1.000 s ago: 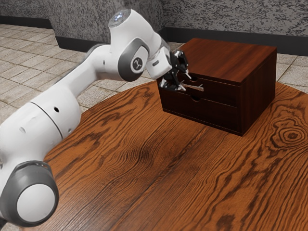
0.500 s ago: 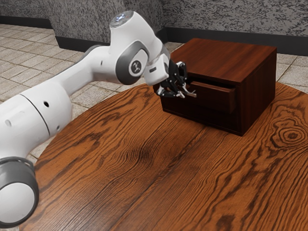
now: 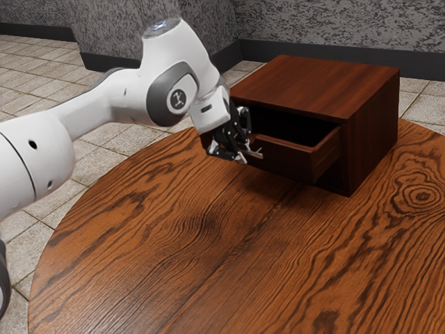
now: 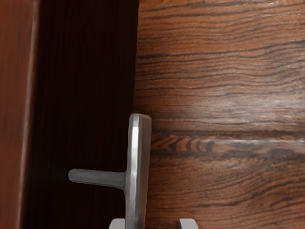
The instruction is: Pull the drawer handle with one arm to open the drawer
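Note:
A dark wooden cabinet stands at the back of the round table. Its upper drawer is pulled partly out toward the exterior view's left, leaving a dark gap above it. My gripper is at the drawer's metal handle. In the wrist view the handle bar runs between my fingertips, with my gripper open around it. The finger on the drawer-front side lies against the bar. The other finger stands a little apart from it.
The wooden table spreads wide in front of the cabinet toward the camera. Tiled floor and a grey wall lie behind the arm at the exterior view's left.
My hand has drawn back toward the exterior view's left with the handle, and the upper drawer has slid out from shut to partly open.

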